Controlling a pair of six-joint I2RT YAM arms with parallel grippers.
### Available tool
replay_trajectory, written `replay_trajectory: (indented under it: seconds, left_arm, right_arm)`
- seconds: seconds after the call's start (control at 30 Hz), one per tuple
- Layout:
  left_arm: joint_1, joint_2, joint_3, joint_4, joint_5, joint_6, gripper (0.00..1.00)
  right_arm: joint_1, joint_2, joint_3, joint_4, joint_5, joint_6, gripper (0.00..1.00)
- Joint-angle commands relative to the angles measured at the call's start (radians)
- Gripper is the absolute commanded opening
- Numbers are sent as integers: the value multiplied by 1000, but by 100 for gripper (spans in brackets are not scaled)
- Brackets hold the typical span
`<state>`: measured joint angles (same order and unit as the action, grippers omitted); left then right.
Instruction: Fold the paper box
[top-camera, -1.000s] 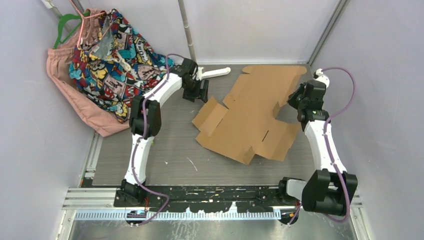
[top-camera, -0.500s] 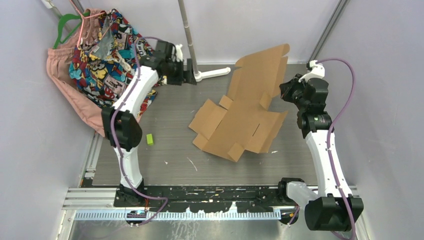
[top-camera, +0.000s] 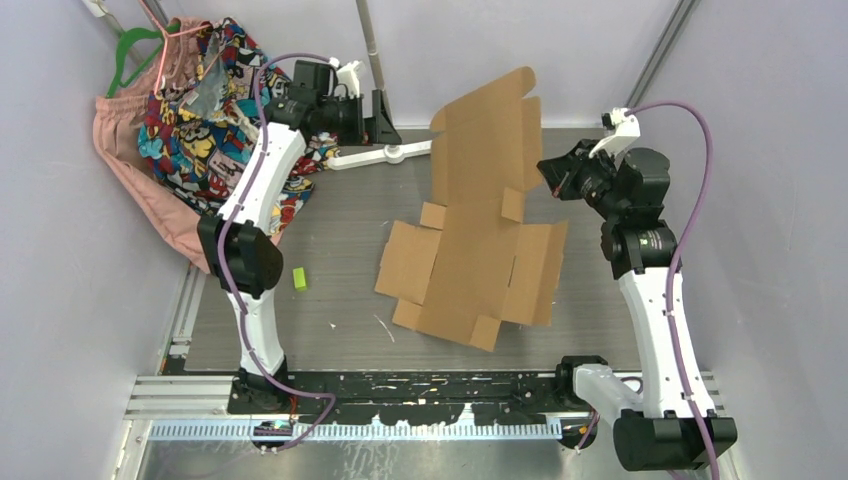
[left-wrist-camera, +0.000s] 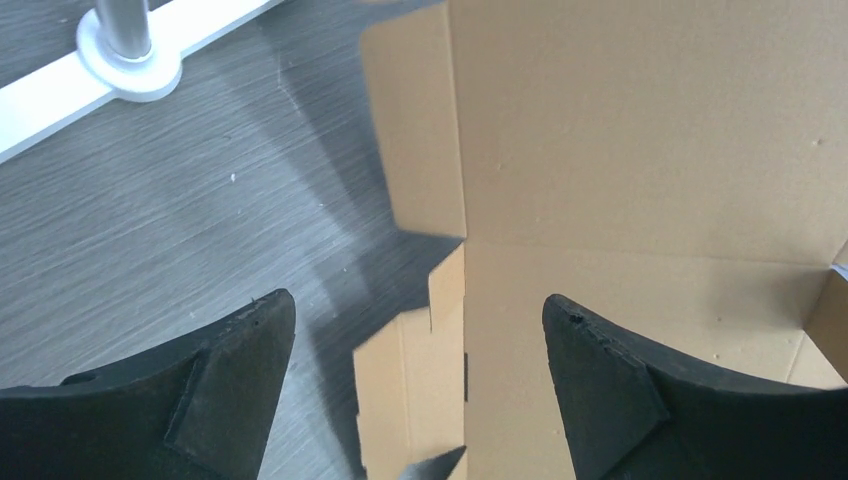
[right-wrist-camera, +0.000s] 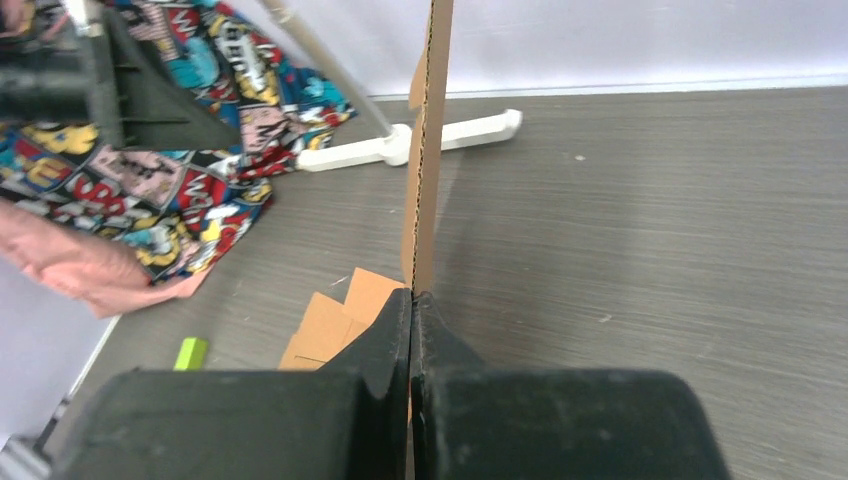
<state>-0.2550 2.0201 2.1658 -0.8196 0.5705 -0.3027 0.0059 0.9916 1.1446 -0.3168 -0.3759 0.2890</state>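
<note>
**Item 1: paper box** (top-camera: 470, 260). Plain brown corrugated cardboard, a die-cut sheet with flaps and tabs. It lies from the centre of the table (top-camera: 330, 290) towards 1 o'clock in the top view. The near half is flat on the table, with side flaps spread to 9 and 3 o'clock. The far panel is raised along a crease and stands near upright at 12 to 1 o'clock. The left wrist view shows its broad face (left-wrist-camera: 650, 150). The right wrist view shows it edge-on (right-wrist-camera: 428, 150).

**Item 2: right gripper** (top-camera: 548, 172). At 2 o'clock. Its jaws are pressed together on the right edge of the raised panel, and the cardboard rises straight out from between the fingertips (right-wrist-camera: 412, 300).

**Item 3: left gripper** (top-camera: 388, 118). At 11 o'clock, pointing towards the raised panel. Its jaws are spread wide with nothing between them (left-wrist-camera: 415, 300), clear of the cardboard.

**Item 4: white stand** (top-camera: 385, 153). At 11 to 12 o'clock, a flat foot on the table carrying a metal pole (top-camera: 370, 50).

**Item 5: comic-print garment** (top-camera: 220, 110). At 10 o'clock, multicoloured. The print carries lettering, too small and creased to read with certainty.

**Item 6: pink garment** (top-camera: 150, 200). Under and beside item 5, on a green hanger (top-camera: 125, 55).

**Item 7: green block** (top-camera: 298, 278). Small, at 9 o'clock, well apart from the box.
</note>
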Motion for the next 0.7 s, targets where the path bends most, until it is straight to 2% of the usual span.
replay_trajectory:
  seconds: [0.0,0.1,0.2,0.3,0.37,0.67]
  left_arm:
    - [7,4,-15,96,90,55,94]
    - [16,-14,-103,146,85,54,93]
    - [34,-66,-243,264,82,35,94]
    - [64,-95,-312,381,149,3,94]
    - [89,-104,-324,448,208,-19,94]
    - [161,-99,-317,543,398,-55,95]
  right_arm:
    - [23,-11,86,13,-161,-2,1]
    - [23,-4,104,11,-209,8,1]
    - [23,7,119,14,-263,22,1]
    - [29,23,133,20,-308,32,1]
    - [34,33,143,19,-333,35,1]
    - [58,74,168,2,-367,29,1]
